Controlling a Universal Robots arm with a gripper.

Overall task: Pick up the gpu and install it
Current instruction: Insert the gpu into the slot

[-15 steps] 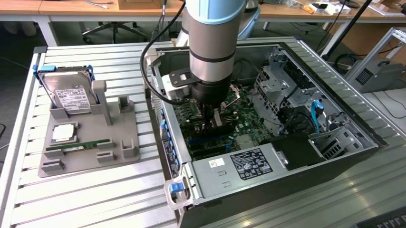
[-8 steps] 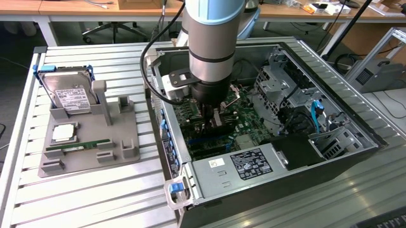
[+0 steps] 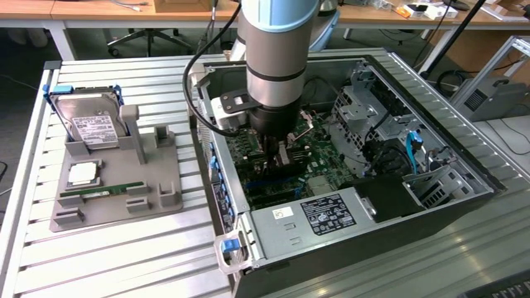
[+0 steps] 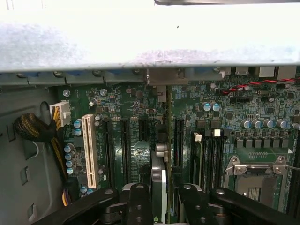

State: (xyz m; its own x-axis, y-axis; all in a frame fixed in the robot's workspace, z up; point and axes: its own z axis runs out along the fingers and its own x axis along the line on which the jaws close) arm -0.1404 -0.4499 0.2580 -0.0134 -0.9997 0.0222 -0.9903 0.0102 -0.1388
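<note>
Wrist view gives us the gpu (image 4: pixel 161 185) edge-on, pinched between the gripper (image 4: pixel 161 206) fingers and standing upright over the motherboard (image 4: pixel 234 112) slots. From the exterior view we see the gripper (image 3: pixel 280 154) inside the open case (image 3: pixel 463 167). At nine o'clock, a grey tray (image 3: pixel 116 186) holds a hard drive (image 3: pixel 89 124) on the slatted table (image 3: pixel 124 261); desks lie beyond.

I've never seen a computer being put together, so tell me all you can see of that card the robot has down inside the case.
The gpu is a thin card seen edge-on in the wrist view, with a silvery metal part on one side. It stands upright between the gripper's black fingers, which clamp it from both sides. It sits inside the open computer case, over the green motherboard's long dark slots. Whether it is seated in a slot cannot be told.
</note>
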